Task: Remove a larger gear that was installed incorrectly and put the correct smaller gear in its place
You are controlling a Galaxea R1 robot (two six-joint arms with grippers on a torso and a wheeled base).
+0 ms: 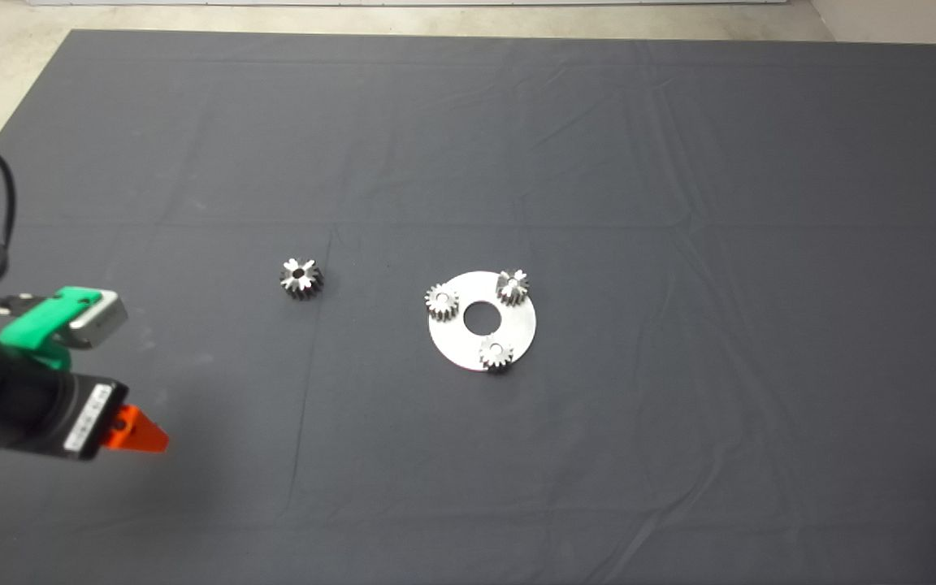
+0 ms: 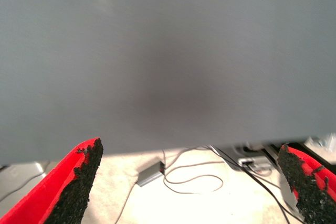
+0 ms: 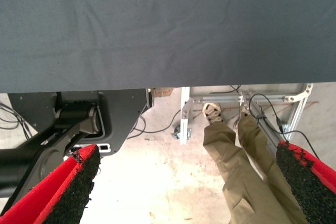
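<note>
The larger gear (image 1: pixel 301 279), thick and dark with chunky teeth and a dark centre hole, lies alone on the mat left of the round steel plate (image 1: pixel 468 357). Three small bright gears sit on the plate: one at its left edge (image 1: pixel 441 301), one at its near edge (image 1: pixel 496 354), and the smaller gear (image 1: pixel 512 286) at its far right. My left gripper (image 1: pixel 139 431) hovers over the mat's near left part, well short of the larger gear. In its wrist view, the left gripper (image 2: pixel 194 182) is open and holds nothing. The right gripper (image 3: pixel 194 182) is open and absent from the head view.
The dark mat (image 1: pixel 679 162) has light creases. Past its edge, the right wrist view shows floor, a person's legs (image 3: pixel 247 166) and shoe (image 3: pixel 212 112), the robot's dark base (image 3: pixel 79 119) and a metal frame (image 3: pixel 294 98). Cables (image 2: pixel 189 174) lie on the floor.
</note>
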